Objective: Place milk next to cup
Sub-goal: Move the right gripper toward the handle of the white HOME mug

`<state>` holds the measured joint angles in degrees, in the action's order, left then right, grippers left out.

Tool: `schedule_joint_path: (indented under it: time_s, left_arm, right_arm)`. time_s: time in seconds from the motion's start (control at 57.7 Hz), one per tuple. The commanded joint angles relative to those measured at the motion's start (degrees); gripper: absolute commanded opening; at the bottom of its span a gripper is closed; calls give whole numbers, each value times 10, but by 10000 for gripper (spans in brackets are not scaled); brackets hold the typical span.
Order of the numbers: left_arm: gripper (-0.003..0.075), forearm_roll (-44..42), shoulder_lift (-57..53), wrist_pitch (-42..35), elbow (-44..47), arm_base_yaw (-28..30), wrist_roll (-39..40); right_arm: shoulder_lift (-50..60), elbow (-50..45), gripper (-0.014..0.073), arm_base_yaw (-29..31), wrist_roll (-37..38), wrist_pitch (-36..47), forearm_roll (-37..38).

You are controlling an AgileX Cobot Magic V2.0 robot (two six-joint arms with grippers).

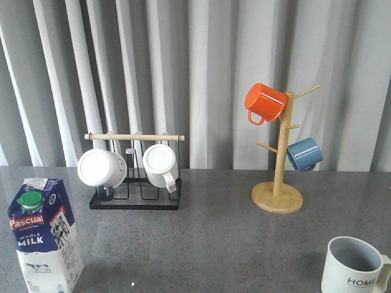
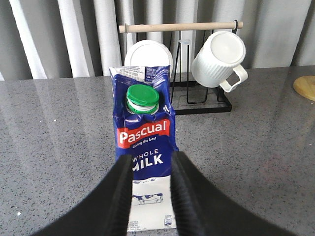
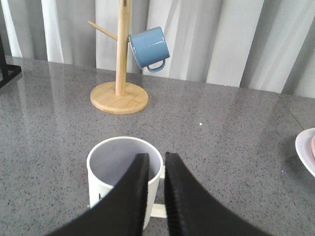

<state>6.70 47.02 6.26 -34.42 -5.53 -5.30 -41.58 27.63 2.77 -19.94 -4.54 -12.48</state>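
Milk (image 1: 44, 235) stands at 8 o'clock on the worktop (image 1: 208, 238), left gripper (image 2: 151, 196) partly open, not holding it; cup (image 1: 355, 267) at 4 o'clock. Right gripper (image 3: 153, 189) is pinched nearly closed above the cup rim, gripping nothing. Keep the carton upright and carry it low, setting it beside the cup without touching.

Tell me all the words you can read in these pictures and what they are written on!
"Pascual": red label on the milk.
"WHOLE MILK": white letters on the carton's blue front.
"HOME": black letters on the cup.
The small line under "Pascual" and the fine print on the carton's top and side are too small to read.
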Motion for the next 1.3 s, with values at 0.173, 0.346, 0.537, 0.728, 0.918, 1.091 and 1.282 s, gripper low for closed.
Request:
schedule_joint_path:
  time_s: [0.173, 0.346, 0.537, 0.728, 0.918, 1.091, 1.282]
  left_arm:
    - [206, 1, -3, -35, -21, -4, 6]
    - [206, 1, -3, -35, -21, -4, 6]
    - [206, 1, -3, -35, -21, -4, 6]
    - [206, 1, -3, -35, -21, -4, 6]
    - [206, 1, -3, -35, -21, -4, 6]
    - [206, 1, -3, -35, -21, -4, 6]
    - [206, 1, -3, -35, -21, -4, 6]
  right_arm:
    - [3, 23, 440, 4, -6, 23, 21]
    - [5, 23, 533, 4, -6, 8, 21]
    - [8, 23, 517, 4, -6, -16, 28]
    - [8, 15, 500, 4, 15, -6, 72]
    - [7, -56, 493, 4, 130, 105, 149]
    - [-11, -114, 493, 28, 135, 218, 121]
    - [-72, -118, 493, 92, 196, 250, 158]
